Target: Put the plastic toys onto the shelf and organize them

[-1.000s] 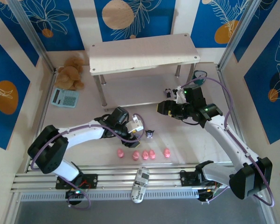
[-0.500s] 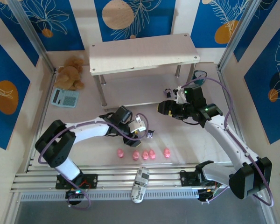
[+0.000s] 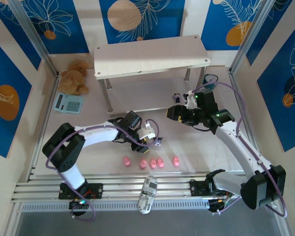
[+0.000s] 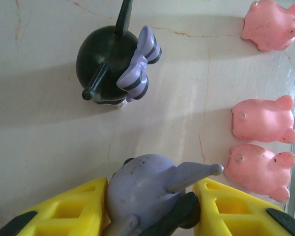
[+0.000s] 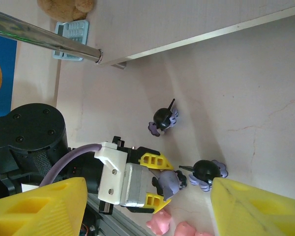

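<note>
Though dark-bodied, figurine, lilac head, pointed ear

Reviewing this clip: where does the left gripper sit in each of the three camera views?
Top external: left gripper mid-frame, just above the pink pigs.
Left wrist: its yellow fingers at the bottom edge, either side of a grey-purple figurine.
Right wrist: lower centre, fingers flanking that figurine.
Shared landmark: the pink pigs, at the right edge and the bottom edge.
</note>
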Robot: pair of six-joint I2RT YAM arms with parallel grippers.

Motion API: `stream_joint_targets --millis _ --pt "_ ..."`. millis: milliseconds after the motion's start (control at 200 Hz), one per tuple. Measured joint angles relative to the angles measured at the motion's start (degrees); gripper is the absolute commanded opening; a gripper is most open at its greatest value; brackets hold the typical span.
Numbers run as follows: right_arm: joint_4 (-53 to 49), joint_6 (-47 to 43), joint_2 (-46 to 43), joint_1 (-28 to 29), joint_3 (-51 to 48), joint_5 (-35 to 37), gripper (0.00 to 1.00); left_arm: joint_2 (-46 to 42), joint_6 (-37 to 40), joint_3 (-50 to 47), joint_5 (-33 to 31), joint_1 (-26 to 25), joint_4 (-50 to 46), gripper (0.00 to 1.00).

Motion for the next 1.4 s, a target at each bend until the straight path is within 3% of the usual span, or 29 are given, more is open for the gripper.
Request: stream_joint_targets --millis 360,680,915,1400 --pt "-0.02 0.04 -0.15 -1.46 -0.31 0.00 0.68 -2.08 -2.43 0.66 -4.28 0.00 -0.74 0.13" --pt "-0.02 0.04 -1.03 -3.30 -0.59 -0.09 0.68 -4.46 -9.62 10.27 -5.09 1.05 -4.63 0.14" --pt "0.02 0.02 -1.77 -4.61 -1.16 -0.44 0.68 -4.61 -15.15 16.20 -9.14 2.34 -5.99 0.14" --pt "0.20 -0.22 -3.34 -8.48 -1.73 -1.97 0.68 15.19 -19.30 36.83 -10.97 5.70 -4.96 0.14"
